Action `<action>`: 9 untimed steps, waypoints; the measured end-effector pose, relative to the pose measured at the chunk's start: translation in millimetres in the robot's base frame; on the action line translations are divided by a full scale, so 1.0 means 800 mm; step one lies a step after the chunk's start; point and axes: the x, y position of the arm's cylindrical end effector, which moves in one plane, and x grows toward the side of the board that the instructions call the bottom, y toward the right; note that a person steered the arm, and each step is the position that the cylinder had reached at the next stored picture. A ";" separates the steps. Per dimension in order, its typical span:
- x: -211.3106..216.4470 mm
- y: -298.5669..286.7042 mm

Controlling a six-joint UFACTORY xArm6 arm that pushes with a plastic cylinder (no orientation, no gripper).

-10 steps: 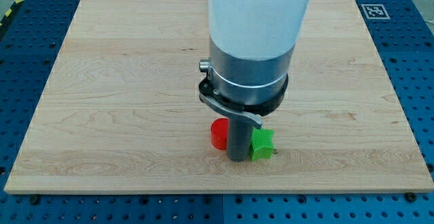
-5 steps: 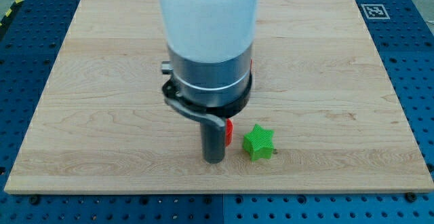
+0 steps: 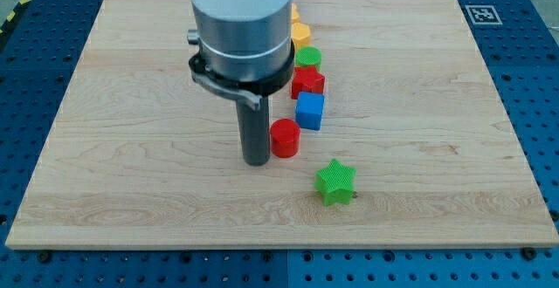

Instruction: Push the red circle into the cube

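pale wood, grained and bare over most of its face, makes up the bench (image 3: 131, 105), which sits on a blue pegboard surface (image 3: 541, 105). my tip (image 3: 256, 161) stands on the wood just to the view's left of the red circle (image 3: 284, 138), so close that the two look to be touching, though i cannot tell for sure. there is no gripper on this arm, only the dark rod, so nothing is clasped or let go.

the red circle is a short cylinder, upright, a little below the board's middle. just up and to the view's right of it sits the blue cube (image 3: 310, 111), touching or nearly touching it. above the cube a line of blocks runs toward the view's top: a red star-like block (image 3: 307, 82) touching or nearly touching the cube's top edge, then a green circle (image 3: 307, 58), then a yellow block (image 3: 300, 35) and an orange-yellow block (image 3: 294, 13), both partly hidden by the arm so their shapes are unclear.

a green star (image 3: 335, 181) lies alone toward the view's bottom, below and to the right of the red circle, apart from it.

a black and white marker tag (image 3: 483, 14) is at the board's top right corner.
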 end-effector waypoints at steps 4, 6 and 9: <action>-0.005 0.035; -0.005 0.065; 0.086 0.003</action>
